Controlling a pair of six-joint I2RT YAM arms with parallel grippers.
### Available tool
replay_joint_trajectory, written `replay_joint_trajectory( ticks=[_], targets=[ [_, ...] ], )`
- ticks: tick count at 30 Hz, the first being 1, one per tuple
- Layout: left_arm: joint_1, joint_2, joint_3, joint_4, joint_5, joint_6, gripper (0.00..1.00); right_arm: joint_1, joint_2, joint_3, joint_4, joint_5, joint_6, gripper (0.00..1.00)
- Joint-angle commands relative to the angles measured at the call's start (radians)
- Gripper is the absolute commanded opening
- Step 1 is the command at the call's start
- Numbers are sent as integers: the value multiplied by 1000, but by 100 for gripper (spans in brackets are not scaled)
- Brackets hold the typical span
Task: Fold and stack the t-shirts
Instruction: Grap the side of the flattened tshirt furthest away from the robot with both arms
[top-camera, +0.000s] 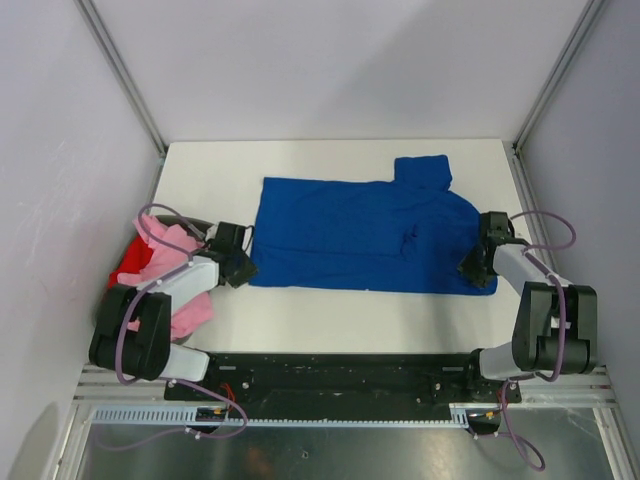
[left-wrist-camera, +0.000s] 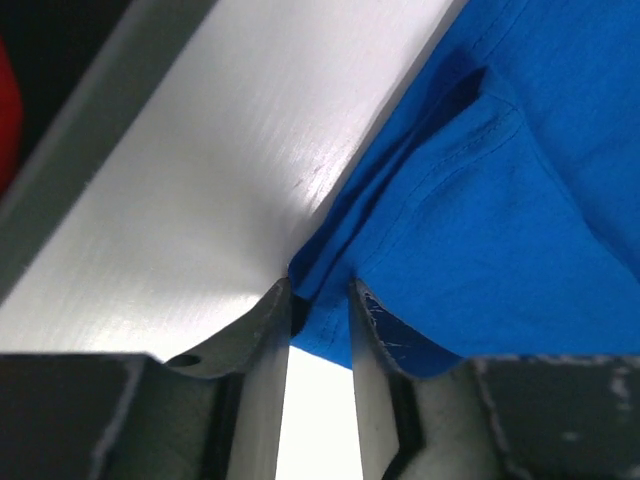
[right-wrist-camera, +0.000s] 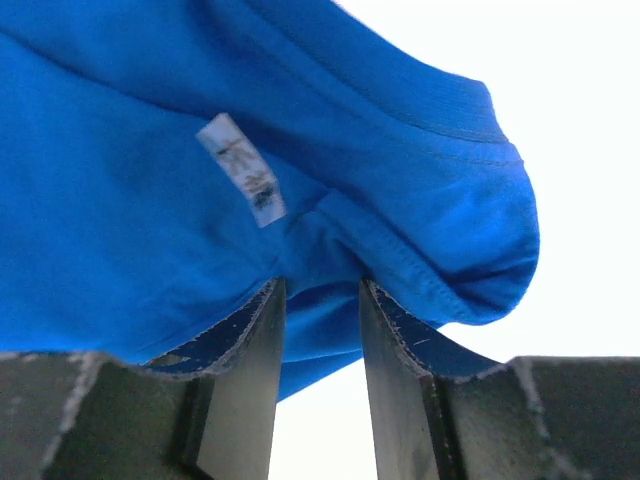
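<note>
My overhead cam looks down on the whole table (top-camera: 300, 320); both wrist cams peer forward, super close, at that same blue t-shirt (top-camera: 360, 235).

Blue t-shirt (left-wrist-camera: 500, 220) on the white table (left-wrist-camera: 230, 180), its folded edge between the two fingers (left-wrist-camera: 262, 340) of the left gripper (left-wrist-camera: 320, 292), grey rim of the clothes basket, red bit (left-wrist-camera: 8, 110) past it.
</note>
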Motion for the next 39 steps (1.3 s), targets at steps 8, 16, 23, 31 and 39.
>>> replay_joint_trajectory(
  ticks=[8,16,23,31,39],
  targets=[
    [-34,-76,-41,-11,-43,-70,9,-109,-30,-111,24,-66,-7,41],
    [-33,-213,-91,-106,-76,-106,8,-122,-134,-177,-76,-88,74,41],
    [-33,-349,-165,-186,-83,-157,9,-81,-292,-215,-194,-100,161,41],
    [-42,-440,-137,-216,-41,-109,36,-38,-387,-123,-239,-86,146,42],
    [-144,-348,216,-217,-123,102,64,59,-316,101,-101,-116,39,46]
  ],
)
